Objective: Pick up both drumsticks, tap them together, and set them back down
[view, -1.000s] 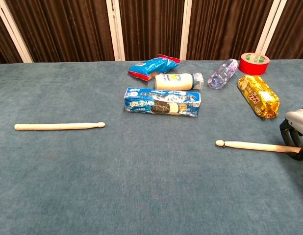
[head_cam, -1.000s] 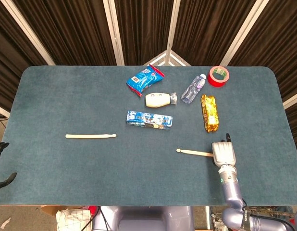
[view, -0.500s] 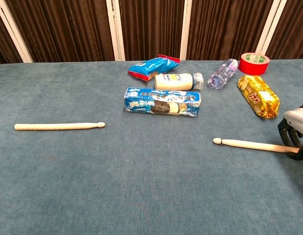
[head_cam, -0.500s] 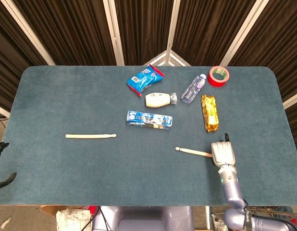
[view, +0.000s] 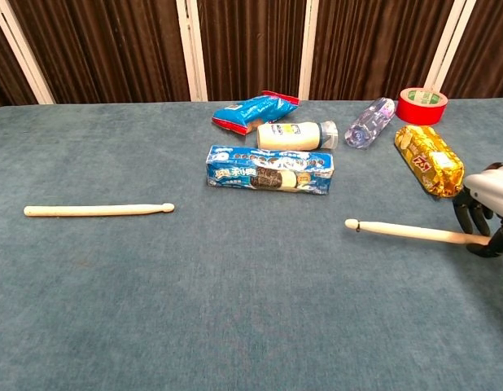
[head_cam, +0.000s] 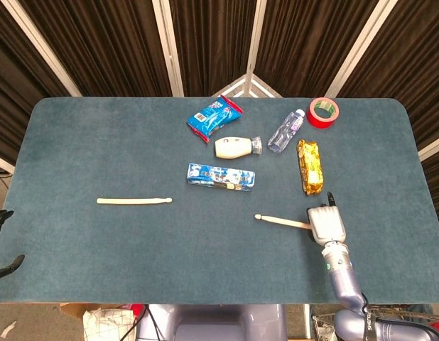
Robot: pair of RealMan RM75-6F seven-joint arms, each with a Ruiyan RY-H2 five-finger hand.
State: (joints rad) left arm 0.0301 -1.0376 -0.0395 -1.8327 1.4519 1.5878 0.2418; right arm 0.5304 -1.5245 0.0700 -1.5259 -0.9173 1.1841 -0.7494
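Head view: right drumstick [head_cam: 282, 222] lies w/ its butt end inside the right robot hand [head_cam: 326, 224], which is clamped on it near the surface's [head_cam: 99, 142] front right; tip points left. Chest view shows the same stick [view: 410, 233] w/ dark fingers [view: 477, 221] curled around the butt at the frame's right edge; whether the tip is off the surface, can't tell. Other drumstick [head_cam: 133, 201] lies flat on the surface's left half, well apart from the first, tip pointing right, nothing touching it. Left robot hand [head_cam: 2, 241] sits off the surface's left front edge, only dark fingers visible in head view, apart & holding nothing.

Behind the sticks, mid-surface: long blue cookie pack [head_cam: 221, 177], then a small white bottle [head_cam: 236, 147] on its side, then a blue snack bag [head_cam: 215, 118] w/ red trim further back. To the right, a clear water bottle [head_cam: 286, 131] lying at an angle, a gold-wrapped bar [head_cam: 310, 167] just behind the right robot hand, & a red tape roll [head_cam: 322, 111] near the back right corner. Dark curtains w/ white strips behind the surface.
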